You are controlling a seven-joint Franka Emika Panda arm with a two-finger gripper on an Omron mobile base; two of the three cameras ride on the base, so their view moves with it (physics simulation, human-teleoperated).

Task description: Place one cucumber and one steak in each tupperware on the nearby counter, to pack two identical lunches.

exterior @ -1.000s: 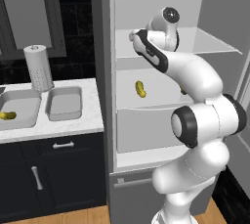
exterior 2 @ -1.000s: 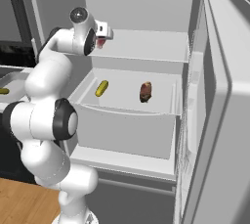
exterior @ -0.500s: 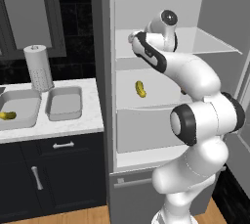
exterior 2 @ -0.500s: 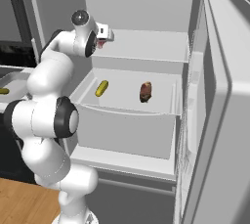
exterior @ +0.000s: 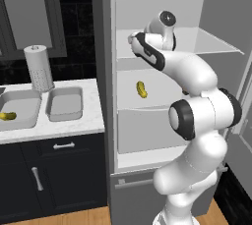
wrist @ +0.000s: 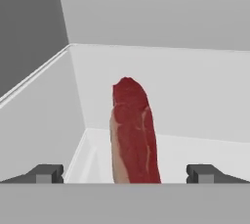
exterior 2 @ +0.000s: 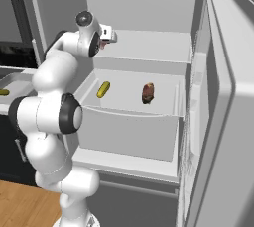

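My gripper (wrist: 126, 174) is open at the fridge's upper shelf. A slim red steak (wrist: 134, 135) stands on edge there, midway between the spread fingertips (wrist: 46, 173), untouched. In the right base view the gripper (exterior 2: 110, 36) reaches in at upper-shelf height. On the middle shelf lie a yellow-green cucumber (exterior 2: 103, 89) (exterior: 141, 89) and a darker brown steak (exterior 2: 148, 92). Two grey tupperware trays sit on the counter (exterior: 74, 126) left of the fridge: one (exterior: 64, 103) holds nothing, the other (exterior: 22, 102) holds a second cucumber (exterior: 7, 116).
The fridge door (exterior 2: 218, 102) stands open on the right. A paper towel roll (exterior: 38, 68) stands behind the trays. Dark cabinets with silver handles (exterior: 64, 146) run under the counter. The fridge's left wall (wrist: 34, 71) is close to the hand.
The hand has edged a little further into the fridge at the upper shelf. Its jaws have stayed open.
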